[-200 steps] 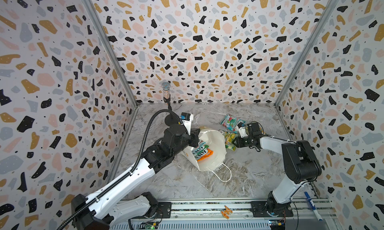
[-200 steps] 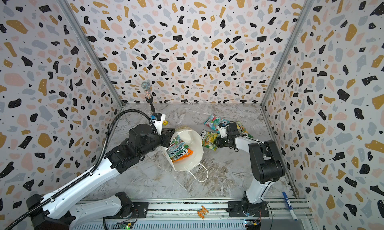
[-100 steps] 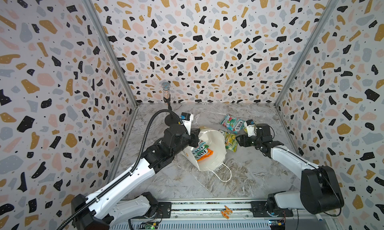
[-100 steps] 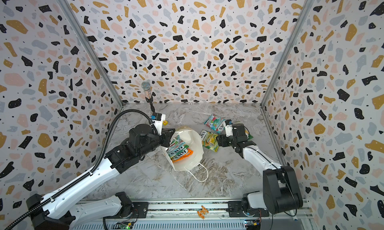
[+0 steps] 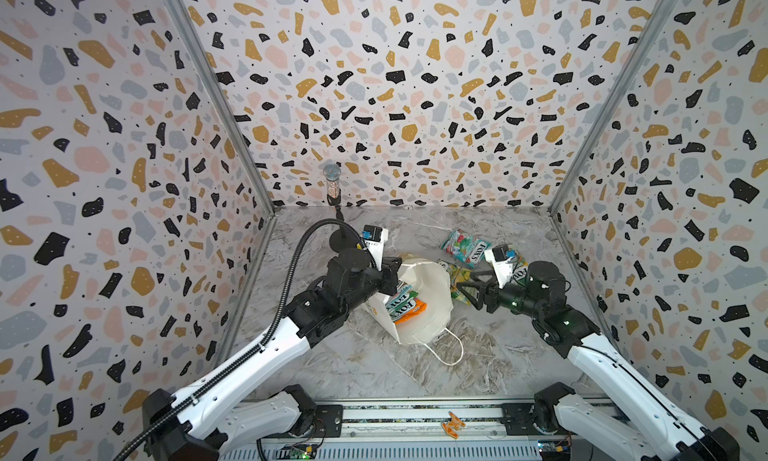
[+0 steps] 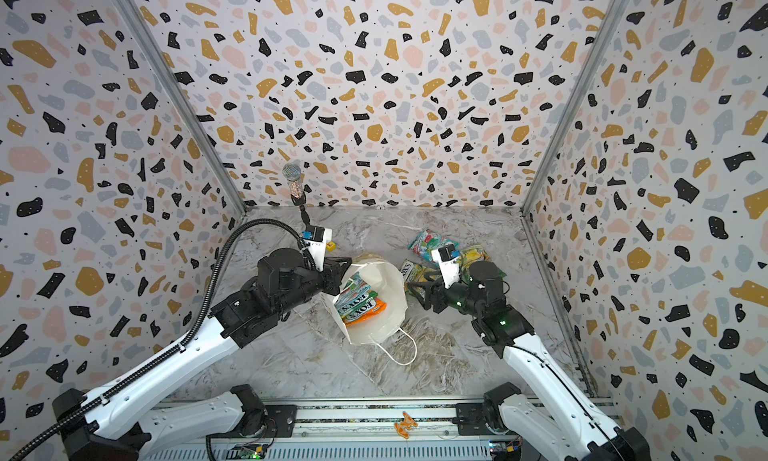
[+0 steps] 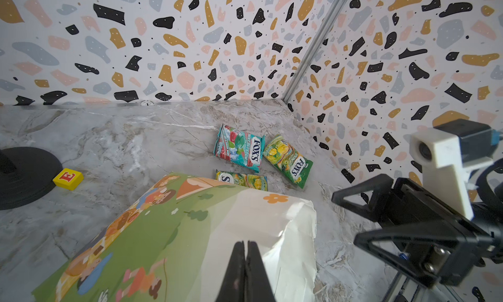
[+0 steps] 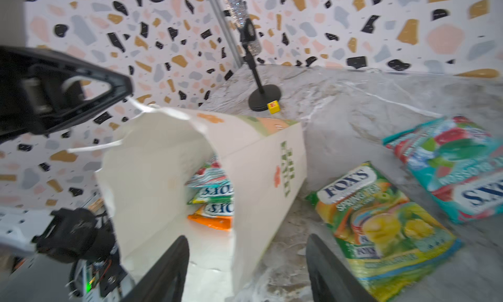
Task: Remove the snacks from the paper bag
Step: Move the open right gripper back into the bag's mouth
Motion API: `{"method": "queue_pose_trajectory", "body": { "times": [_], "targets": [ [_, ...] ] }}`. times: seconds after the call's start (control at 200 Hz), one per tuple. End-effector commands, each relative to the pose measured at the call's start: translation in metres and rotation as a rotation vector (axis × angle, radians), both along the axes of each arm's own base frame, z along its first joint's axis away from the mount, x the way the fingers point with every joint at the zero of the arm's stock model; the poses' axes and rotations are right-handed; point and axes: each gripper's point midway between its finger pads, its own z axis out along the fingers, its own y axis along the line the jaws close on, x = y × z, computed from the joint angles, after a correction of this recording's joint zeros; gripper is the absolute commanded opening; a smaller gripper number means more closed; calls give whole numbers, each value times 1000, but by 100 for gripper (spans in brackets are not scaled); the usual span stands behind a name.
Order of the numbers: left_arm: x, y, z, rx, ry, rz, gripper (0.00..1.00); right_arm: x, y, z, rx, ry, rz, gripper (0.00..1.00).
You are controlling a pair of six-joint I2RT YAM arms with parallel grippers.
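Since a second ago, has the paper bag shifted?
No. In a top view the paper bag sits at the same spot and angle relative to the microphone stand, rim pinched by the left gripper.

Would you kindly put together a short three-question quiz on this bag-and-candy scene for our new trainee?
1. How many FOX'S packets lie on the table outside the paper bag?
2. True or false: the right fingers are shut on a packet.
3. What do the left fingers pinch? A) the paper bag B) a packet C) nothing

Key
1. Three: one teal, two green-yellow.
2. False: they stand open and empty.
3. A.
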Motion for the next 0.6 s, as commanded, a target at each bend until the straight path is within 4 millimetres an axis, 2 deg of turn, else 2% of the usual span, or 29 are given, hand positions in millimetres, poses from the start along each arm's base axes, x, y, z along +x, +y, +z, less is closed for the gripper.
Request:
{"method": "queue_pose_trajectory", "body": {
  "times": [0.0, 0.15, 0.275, 0.406, 0.596],
  "targets": [
    [2, -6, 26, -57, -59, -15, 0, -24, 22, 11, -11, 1, 79, 68],
    [2, -7, 26, -64, -58, -16, 0, -40, 51, -10, -137, 4, 129, 66],
    [3, -7, 27, -67, -58, -13, 0, -44, 71, -29, -217, 25, 153, 65],
    [3, -7, 27, -66, -58, -16, 0, -40, 85, -44, -258, 48, 141, 64],
    [3, -7, 26, -64, -57, -16, 0, -18, 97, -50, -226, 88, 25, 61]
  ]
}}
